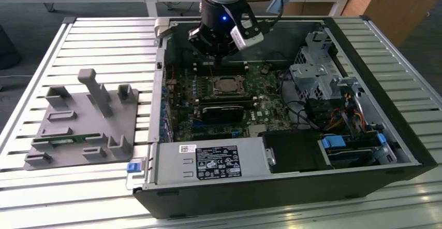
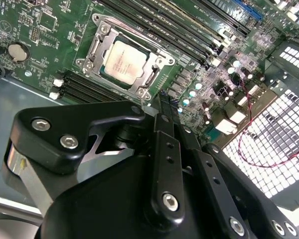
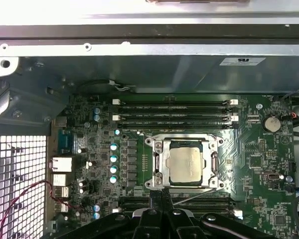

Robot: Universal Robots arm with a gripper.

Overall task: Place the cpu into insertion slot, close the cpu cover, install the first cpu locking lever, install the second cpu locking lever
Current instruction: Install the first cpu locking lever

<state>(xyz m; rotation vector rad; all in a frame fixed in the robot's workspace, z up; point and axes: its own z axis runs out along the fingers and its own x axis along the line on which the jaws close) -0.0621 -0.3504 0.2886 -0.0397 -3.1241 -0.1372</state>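
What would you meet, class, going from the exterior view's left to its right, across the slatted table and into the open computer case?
grey plastic fixture → cpu → silver drive cage

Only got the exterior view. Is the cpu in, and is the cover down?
Observer: Yes. In both wrist views the cpu lies flat inside the window of the cpu cover, and the cover is down around it.
Operator: Jaws holding anything?
Observer: No. In the first wrist view the gripper has its jaws shut with nothing between them. The tips are by the cover's edge, on the side of the memory slots.
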